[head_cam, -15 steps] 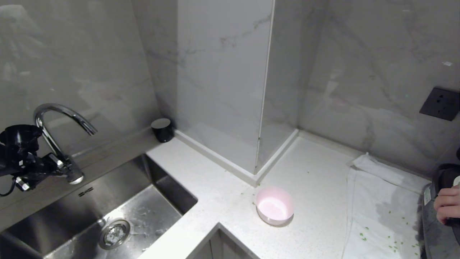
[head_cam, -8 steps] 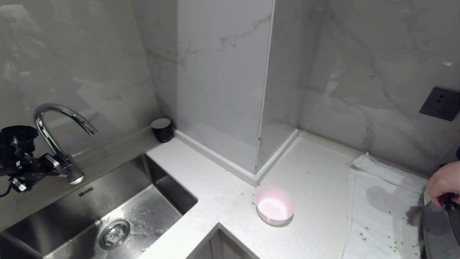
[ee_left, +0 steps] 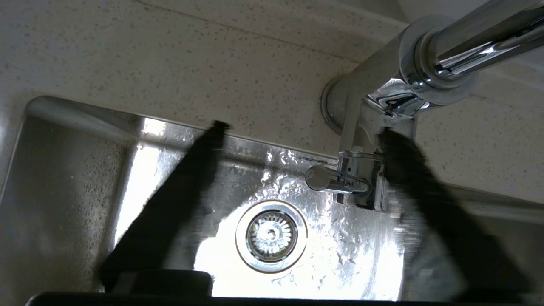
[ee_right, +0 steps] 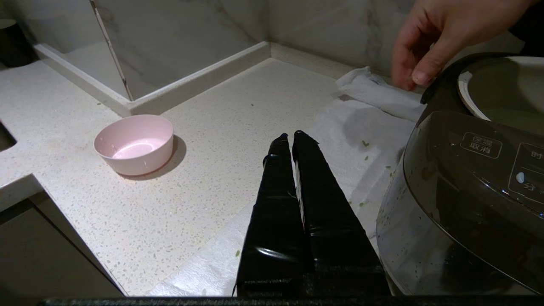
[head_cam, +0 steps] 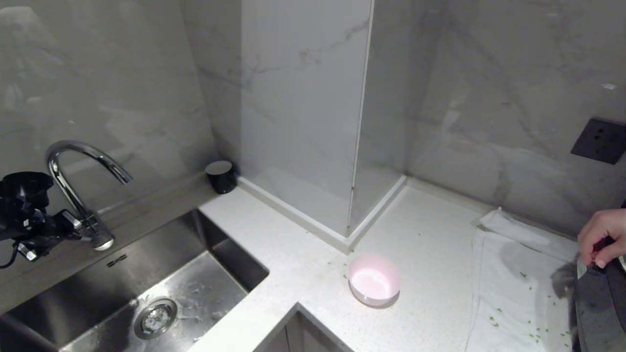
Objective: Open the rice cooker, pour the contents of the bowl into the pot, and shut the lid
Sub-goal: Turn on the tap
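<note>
The person's hand (head_cam: 600, 240) at the right edge has risen since a second ago: then it rested low against the dark body of the rice cooker (head_cam: 597, 313), and now it hovers above the cooker's rim with the fingers curled. The bowl (head_cam: 373, 279) has not shifted, and the left claw (ee_left: 297, 131) has stayed by the tap.

The pale pink bowl stands upright on the white speckled worktop (head_cam: 293, 254), near its front edge, well apart from the cooker to its right. Its pink inside looks empty. A white cloth (head_cam: 513, 283) lies on the worktop between bowl and cooker, reaching under the cooker, and small green bits (head_cam: 494, 322) are scattered over it.

In the right wrist view the cooker's lid is up, and the round inner pot (ee_right: 497, 91) shows its pale lining; the person's fingertips are just above its far rim.

The left claw hangs over the steel sink (head_cam: 146, 288) at the far left, beside the chrome tap (head_cam: 80, 186). Its fingers stand apart, one on either side of the tap's lever, gripping nothing.

The right claw (ee_right: 291, 138) is held high over the worktop, pointing toward the far wall, with its two black fingers pressed together and empty. A small black cup (head_cam: 221, 176) stands at the far corner beside the sink.
</note>
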Available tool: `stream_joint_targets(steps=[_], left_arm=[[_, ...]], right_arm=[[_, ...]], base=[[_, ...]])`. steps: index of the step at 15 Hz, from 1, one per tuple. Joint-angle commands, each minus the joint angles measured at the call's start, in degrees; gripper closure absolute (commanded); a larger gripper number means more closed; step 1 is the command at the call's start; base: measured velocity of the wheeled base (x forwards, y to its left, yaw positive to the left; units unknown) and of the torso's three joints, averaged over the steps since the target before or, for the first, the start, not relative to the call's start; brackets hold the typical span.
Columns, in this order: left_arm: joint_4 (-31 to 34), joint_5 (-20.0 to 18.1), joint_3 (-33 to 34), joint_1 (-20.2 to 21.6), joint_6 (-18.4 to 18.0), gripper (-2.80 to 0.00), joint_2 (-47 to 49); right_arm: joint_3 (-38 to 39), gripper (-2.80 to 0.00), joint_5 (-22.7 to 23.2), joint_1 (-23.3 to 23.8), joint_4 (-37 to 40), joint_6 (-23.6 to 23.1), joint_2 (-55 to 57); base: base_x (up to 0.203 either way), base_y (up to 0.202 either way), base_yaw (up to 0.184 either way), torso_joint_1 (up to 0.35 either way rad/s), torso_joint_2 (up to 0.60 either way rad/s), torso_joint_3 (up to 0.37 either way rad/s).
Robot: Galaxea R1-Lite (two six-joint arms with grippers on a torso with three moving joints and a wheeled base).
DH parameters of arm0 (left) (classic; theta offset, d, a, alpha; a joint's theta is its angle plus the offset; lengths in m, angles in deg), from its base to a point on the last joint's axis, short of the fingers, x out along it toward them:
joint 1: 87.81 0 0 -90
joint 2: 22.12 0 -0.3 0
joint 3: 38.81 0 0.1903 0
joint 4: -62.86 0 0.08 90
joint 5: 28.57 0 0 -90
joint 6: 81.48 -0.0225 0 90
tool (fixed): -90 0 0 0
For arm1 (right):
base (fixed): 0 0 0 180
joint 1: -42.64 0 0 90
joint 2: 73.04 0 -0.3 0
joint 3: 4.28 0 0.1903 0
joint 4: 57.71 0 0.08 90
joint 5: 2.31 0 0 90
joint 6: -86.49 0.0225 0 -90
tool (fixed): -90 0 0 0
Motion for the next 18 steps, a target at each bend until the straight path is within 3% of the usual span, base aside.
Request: stream_joint_targets(steps=[1, 18], left_arm=[[-0.1, 0.0, 0.0, 0.1, 0.2, 0.0, 0.3], [0.0, -0.1, 0.2, 0.0, 0.0, 0.0, -0.3]], right_arm=[[0.1, 0.0, 0.0, 0.0, 0.0, 0.0, 0.0], [0.1, 0.0, 0.0, 0.0, 0.0, 0.0, 0.0]], base=[[0.0, 0.0, 0.0, 0.0, 0.0, 0.0], [0.0, 0.0, 0.0, 0.0, 0.0, 0.0]])
